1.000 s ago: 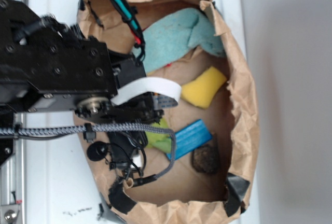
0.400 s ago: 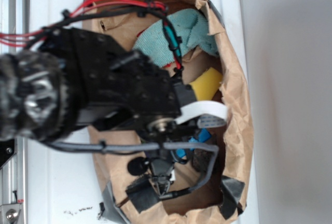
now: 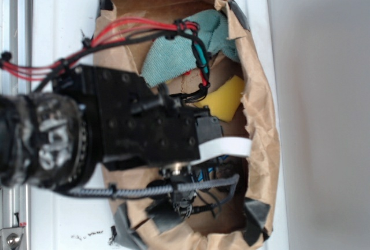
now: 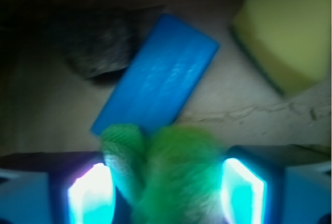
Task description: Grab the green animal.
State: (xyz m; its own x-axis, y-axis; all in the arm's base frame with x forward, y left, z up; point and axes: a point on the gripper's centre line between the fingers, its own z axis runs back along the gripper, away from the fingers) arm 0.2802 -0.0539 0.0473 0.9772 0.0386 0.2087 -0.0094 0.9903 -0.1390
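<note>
Wide gripper [image 4: 165, 185] straddles the green animal [image 4: 166, 172], blue block [image 4: 158, 73] touching, yellow sponge [image 4: 285, 27] near.

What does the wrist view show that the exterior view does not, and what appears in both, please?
Only the wrist view shows the green animal sitting between the two fingers of the claw, apparently not yet clamped, plus a dark lump beyond it. Only the exterior view shows the brown paper bag around everything, the teal cloth and the arm, which hides the toy there. Both show the yellow sponge and the blue block.
</note>
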